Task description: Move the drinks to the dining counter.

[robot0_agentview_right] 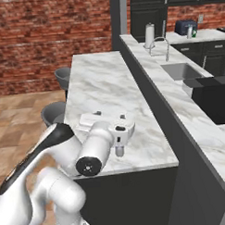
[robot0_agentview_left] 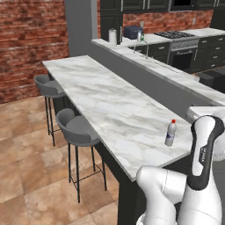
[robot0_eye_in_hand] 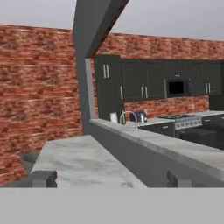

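Observation:
A slim clear bottle with a red cap (robot0_agentview_left: 171, 133) stands upright near the close end of the dining counter (robot0_agentview_left: 101, 96), a long white marble slab. A tall grey metal bottle with a light-blue cap (robot0_agentview_right: 190, 32) stands far off on the back worktop, next to the toaster (robot0_agentview_right: 185, 26). My gripper (robot0_eye_in_hand: 110, 179) is open, its fingertips (robot0_eye_in_hand: 43, 178) far apart with nothing between them. It looks level along the dining counter (robot0_eye_in_hand: 74, 162) toward the far kitchen. In the right base view the white hand hangs low over the close end of the dining counter (robot0_agentview_right: 99, 87).
Two grey round stools (robot0_agentview_left: 77, 128) stand along the counter's left side. A higher grey ledge (robot0_agentview_left: 145, 74) borders its right side. Behind that lie a sink (robot0_agentview_right: 180, 72) with a faucet (robot0_agentview_right: 158, 42), a paper-towel roll (robot0_agentview_left: 113, 36) and a stove (robot0_agentview_left: 182, 37).

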Motion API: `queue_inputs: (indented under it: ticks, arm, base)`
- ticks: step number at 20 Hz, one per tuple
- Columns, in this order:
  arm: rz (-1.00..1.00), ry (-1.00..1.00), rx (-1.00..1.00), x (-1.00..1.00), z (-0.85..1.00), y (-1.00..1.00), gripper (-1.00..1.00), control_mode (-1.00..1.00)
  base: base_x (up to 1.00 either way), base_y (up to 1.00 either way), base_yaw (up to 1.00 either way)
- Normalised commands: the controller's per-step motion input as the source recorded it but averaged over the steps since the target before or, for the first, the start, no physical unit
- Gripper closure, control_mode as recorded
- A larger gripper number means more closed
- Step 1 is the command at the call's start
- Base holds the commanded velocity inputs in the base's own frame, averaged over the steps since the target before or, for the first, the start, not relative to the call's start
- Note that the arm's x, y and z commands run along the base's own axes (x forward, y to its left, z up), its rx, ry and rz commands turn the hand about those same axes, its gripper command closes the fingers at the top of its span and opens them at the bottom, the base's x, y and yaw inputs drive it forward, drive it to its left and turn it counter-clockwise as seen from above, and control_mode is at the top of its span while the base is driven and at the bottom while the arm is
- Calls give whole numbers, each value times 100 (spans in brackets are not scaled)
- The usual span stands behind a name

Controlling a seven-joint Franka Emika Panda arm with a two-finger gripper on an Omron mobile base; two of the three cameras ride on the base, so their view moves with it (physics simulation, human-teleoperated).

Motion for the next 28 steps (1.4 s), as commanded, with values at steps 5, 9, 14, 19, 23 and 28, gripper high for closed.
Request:
queue_inputs:
  ticks: [5,9,14,19,23,28]
  arm:
    - [-6,62,0,-92,92,0,-100,-100]
    - [0,18,-3,-98,37,7,-100,-100]
    - [1,-1,0,-52,1,2,-100,-100]
    - [3,10,-3,-45,0,13,-100,-100]
    - [1,14,-12,-41,11,34,-100,-100]
    - [0,22,-20,-18,39,42,-100,-100]
  base:
    - [0,0,0]
    - [0,0,0]
    - [0,0,0]
    - [0,0,0]
    - [0,0,0]
    - [0,0,0]
